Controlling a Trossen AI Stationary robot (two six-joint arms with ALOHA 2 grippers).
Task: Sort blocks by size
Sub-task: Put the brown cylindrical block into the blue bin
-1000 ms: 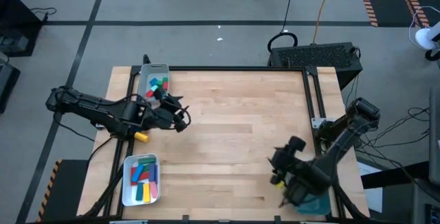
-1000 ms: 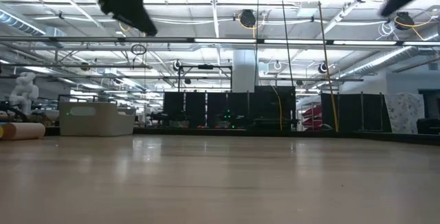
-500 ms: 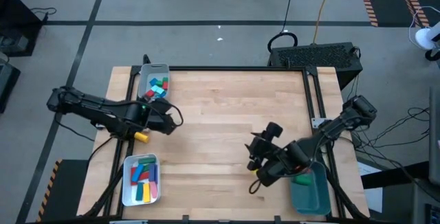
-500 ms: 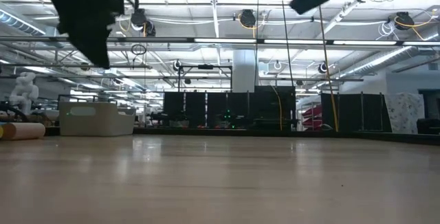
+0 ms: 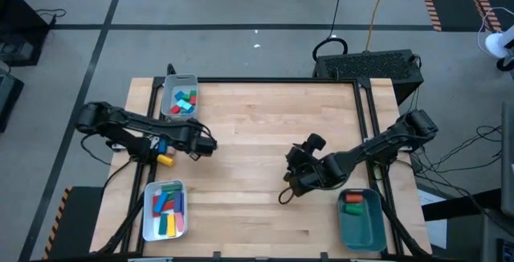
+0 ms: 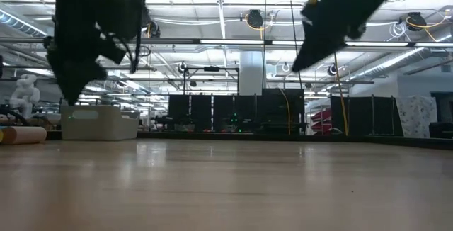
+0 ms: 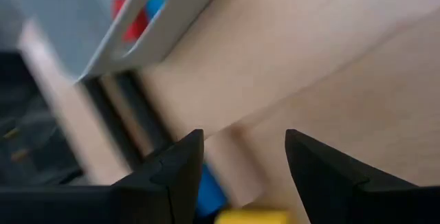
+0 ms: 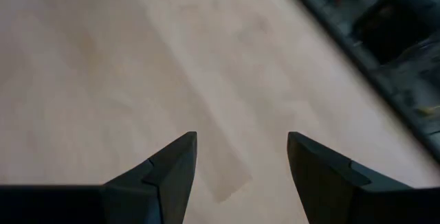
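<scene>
**Both grippers empty over the table, blocks lying in three trays**

The left gripper (image 5: 210,144) has its jaws apart with nothing between them; its wrist view shows a blue block and a yellow block below the gap. The right gripper (image 5: 289,183) is spread over bare wood, holding nothing.

The table (image 5: 265,125) is pale butcher-block in a black frame, standing on a grey floor. Seen level across the top, a big workshop with ceiling lights and dark screens lies behind.

The left arm reaches in from the left edge, stretched low toward the middle. The right arm comes from the right edge, bent back toward the centre.

Three trays sit at the table's edges. The grey tray (image 5: 178,96) at the far left holds several small blocks, red, green and blue; I cannot count them exactly. The white tray (image 5: 147,214) at the near left holds about six longer bars. The teal tray (image 5: 361,228) at the near right holds two pieces, orange and green. A yellow block (image 5: 165,159) and a blue block (image 5: 161,145) lie loose beside the left arm.
</scene>
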